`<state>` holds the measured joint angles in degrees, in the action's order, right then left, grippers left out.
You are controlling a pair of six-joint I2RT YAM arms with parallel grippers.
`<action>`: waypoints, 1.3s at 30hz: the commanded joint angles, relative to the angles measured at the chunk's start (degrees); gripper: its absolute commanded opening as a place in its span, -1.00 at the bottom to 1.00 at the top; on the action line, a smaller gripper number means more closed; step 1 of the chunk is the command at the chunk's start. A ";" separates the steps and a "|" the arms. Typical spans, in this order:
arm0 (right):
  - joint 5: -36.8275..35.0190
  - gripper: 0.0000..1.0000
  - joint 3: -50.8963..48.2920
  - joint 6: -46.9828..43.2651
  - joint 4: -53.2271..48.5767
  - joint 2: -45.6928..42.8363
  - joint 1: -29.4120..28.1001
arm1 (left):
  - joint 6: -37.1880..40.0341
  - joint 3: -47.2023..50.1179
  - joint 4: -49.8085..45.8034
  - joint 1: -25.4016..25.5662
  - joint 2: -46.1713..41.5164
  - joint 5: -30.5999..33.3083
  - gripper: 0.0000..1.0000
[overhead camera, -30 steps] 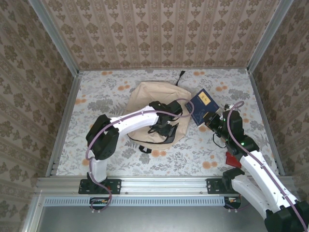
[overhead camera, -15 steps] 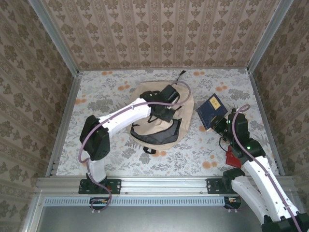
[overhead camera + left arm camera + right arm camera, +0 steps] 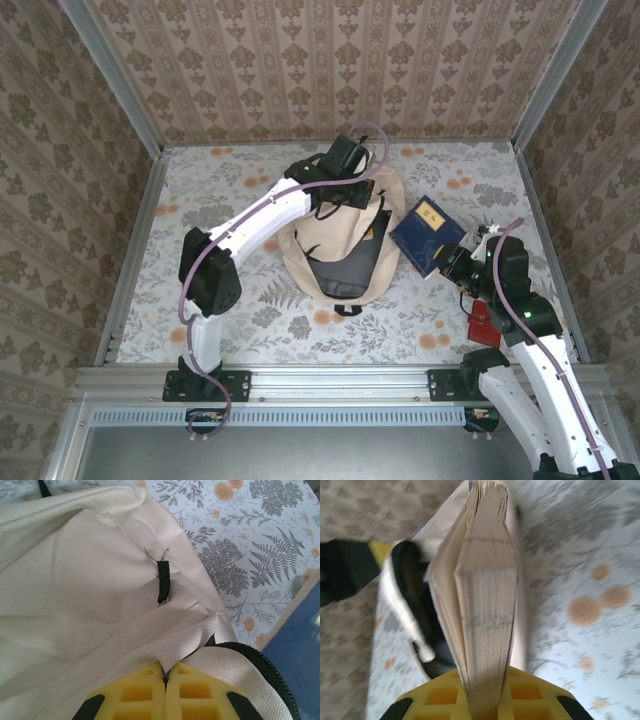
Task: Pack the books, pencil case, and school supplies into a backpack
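1. left gripper (image 3: 165,676) has its jaws closed tight on backpack (image 3: 318,245) fabric by the zipper edge, probably pulling the top up so the mouth gapes.
2. backpack lies mid-table (image 3: 230,190), dark opening facing the arms.
3. right gripper (image 3: 482,700) has narrow jaws clamping the navy book (image 3: 428,235) by its page edge.
4. book is tilted just right of the backpack, likely lined up to slide in.

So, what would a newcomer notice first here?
The big beige backpack sits mid-table, the left fingers pinching its fabric at the far end. Just right of it, the right fingers clamp a navy book by its page edge.
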<state>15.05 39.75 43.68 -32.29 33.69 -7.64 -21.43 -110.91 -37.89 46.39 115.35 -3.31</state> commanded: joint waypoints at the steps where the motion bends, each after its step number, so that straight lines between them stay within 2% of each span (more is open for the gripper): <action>1: 13.08 -0.77 -0.13 1.56 6.73 -1.48 0.08 | -0.54 -3.94 4.37 -0.24 -0.39 -3.05 -1.00; 13: 15.28 -0.77 -2.50 5.12 7.12 6.60 0.04 | 0.27 -3.97 3.96 -0.91 -1.79 -7.06 -1.00; 18: 20.71 -0.76 -5.86 9.55 17.80 9.95 -0.67 | 0.17 -3.76 4.30 -1.03 -1.97 -8.99 -1.00; 21: 20.39 -0.76 -6.30 11.47 23.65 13.86 -2.81 | -0.08 -3.83 4.46 -1.01 -1.88 -9.73 -1.00; 26: 10.90 -0.75 -6.03 16.07 33.39 19.45 -6.47 | -1.72 -3.29 4.66 -1.12 -1.98 -10.14 -1.00; 28: 5.83 -0.71 -7.47 20.51 41.34 22.56 -7.95 | -2.73 -3.03 4.76 -1.13 -2.14 -10.14 -1.00; 31: 2.22 -0.72 -7.70 26.41 50.95 29.25 -10.00 | -4.04 -2.34 5.46 -1.39 -2.71 -10.44 -1.00; 35: -6.43 -0.73 -4.81 28.15 53.90 36.03 -15.23 | -6.23 -0.95 6.72 -2.06 -3.46 -11.83 -1.00; 39: -17.47 -0.71 -1.57 29.88 52.07 41.90 -19.34 | -7.48 -0.03 7.36 -2.78 -4.05 -12.42 -1.00</action>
<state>8.69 34.68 70.41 14.39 73.58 -25.19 -26.65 -111.28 -34.83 44.40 115.11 -13.67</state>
